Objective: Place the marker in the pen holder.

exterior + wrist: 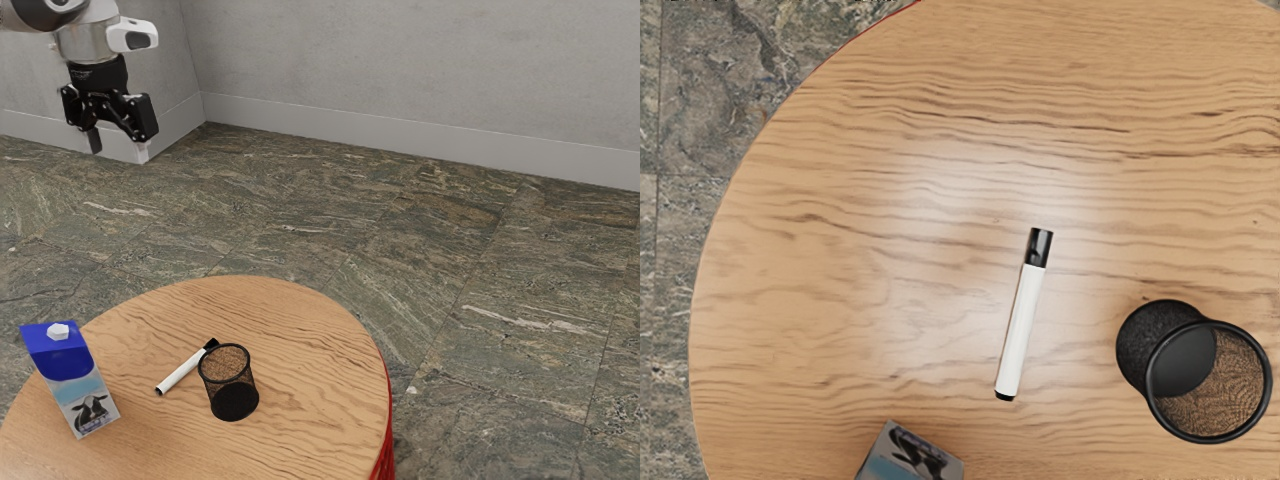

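Exterior view: marker (183, 370) lies well below the gripper (118, 149).

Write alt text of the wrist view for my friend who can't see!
A white marker with a black cap lies on a round wooden table near an empty round black mesh pen holder; part of a boxy grey-and-blue carton peeks in.

A Franka arm (85, 40) wears pale grey and white rounded casings, with a dark, rounded patch marking the white housing (138, 35) near its wrist. Below the smooth, cylindrical grey section, a black collar (98, 77) carries tiny light markings, too small to read. The matte-black gripper (118, 150) sports angular, jointed linkages dotted with small round pins; one fingertip (95, 142) is dark grey, the other (142, 155) pale.
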You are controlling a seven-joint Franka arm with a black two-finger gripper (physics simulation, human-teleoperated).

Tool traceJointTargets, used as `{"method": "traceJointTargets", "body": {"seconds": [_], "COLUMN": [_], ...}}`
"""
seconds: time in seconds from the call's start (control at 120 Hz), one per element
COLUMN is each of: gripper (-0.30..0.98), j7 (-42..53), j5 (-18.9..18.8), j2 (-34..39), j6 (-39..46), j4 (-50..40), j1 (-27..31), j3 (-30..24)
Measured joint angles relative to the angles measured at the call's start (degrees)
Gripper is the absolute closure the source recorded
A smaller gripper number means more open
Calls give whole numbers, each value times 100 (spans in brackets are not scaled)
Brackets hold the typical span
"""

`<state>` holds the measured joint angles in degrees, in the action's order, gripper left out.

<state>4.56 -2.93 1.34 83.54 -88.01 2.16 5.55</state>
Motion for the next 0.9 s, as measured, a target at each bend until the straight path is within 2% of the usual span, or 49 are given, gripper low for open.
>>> {"method": "traceJointTargets", "body": {"seconds": [0.442,0.592,0.642,0.725,0.783,0.833,0.9], "gripper": [0,0,0,0,0,0,0], "j7": [-57,-194,-239,-302,-336,-350,-367], "j5": [-22,-317,-376,-439,-442,-391,-331], "j2": [48,28,6,-36,-372,-799,-1165], "j6": [-11,154,246,706,1161,1548,1951], "j4": [104,83,-173,-1163,-1556,-1664,-1682], "j1": [-497,-917,-1100,-1451,-1577,-1492,-885], "j3": [-94,-100,-72,70,110,118,127]}}
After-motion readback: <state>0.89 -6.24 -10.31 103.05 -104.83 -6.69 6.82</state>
